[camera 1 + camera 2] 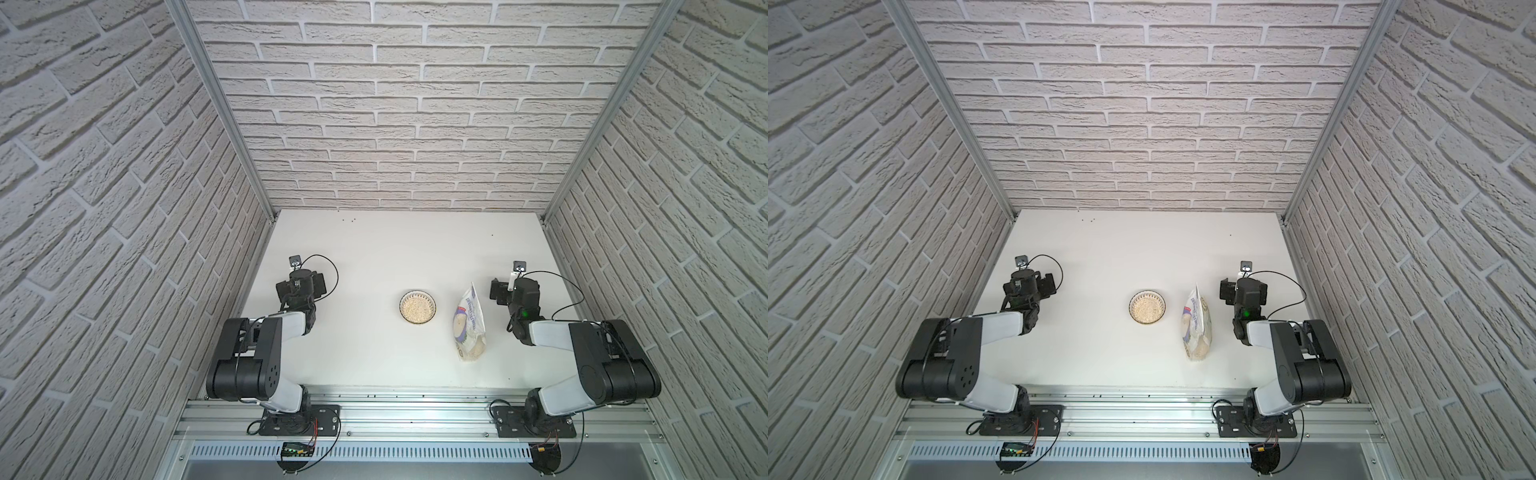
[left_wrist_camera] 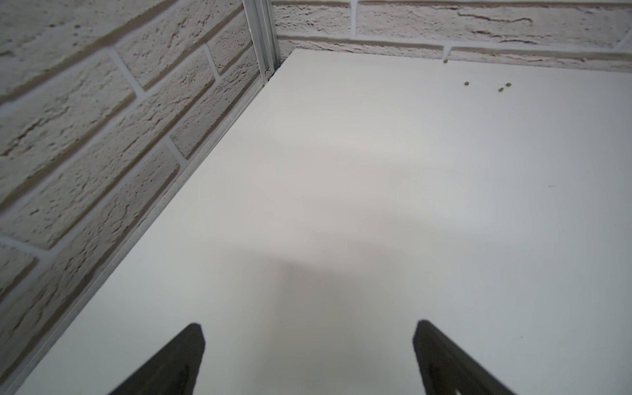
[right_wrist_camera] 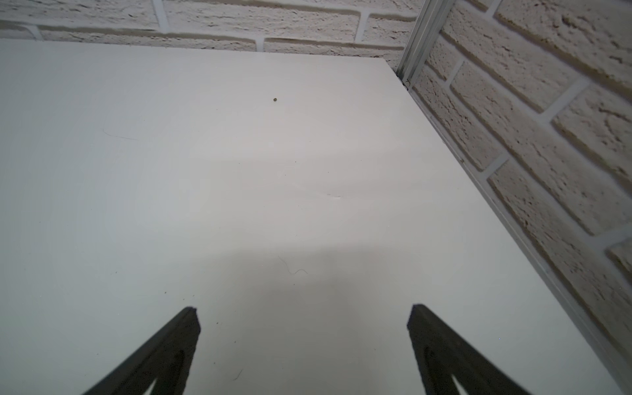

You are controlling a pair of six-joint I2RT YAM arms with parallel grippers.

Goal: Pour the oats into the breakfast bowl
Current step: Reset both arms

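Note:
The breakfast bowl (image 1: 417,293) (image 1: 1146,293) sits mid-table, and pale oats (image 1: 418,311) cover its bottom. Right of it rests the soft oats bag (image 1: 469,324) (image 1: 1197,324), top end toward the back wall, with more oats (image 1: 474,348) showing in its lower part. My left gripper (image 1: 301,284) (image 2: 309,328) hovers far left of the bowl, open and holding nothing. On the other side of the bag my right gripper (image 1: 513,291) (image 3: 304,311) is apart from it, also open and holding nothing. Neither wrist view shows bowl or bag.
Brick-pattern walls close the white table (image 1: 374,257) on the left, back and right. A few dark crumbs (image 1: 348,220) (image 2: 502,87) lie near the back wall, and one speck (image 3: 275,100) lies at the back right. An aluminium rail (image 1: 415,407) carries both arm bases in front.

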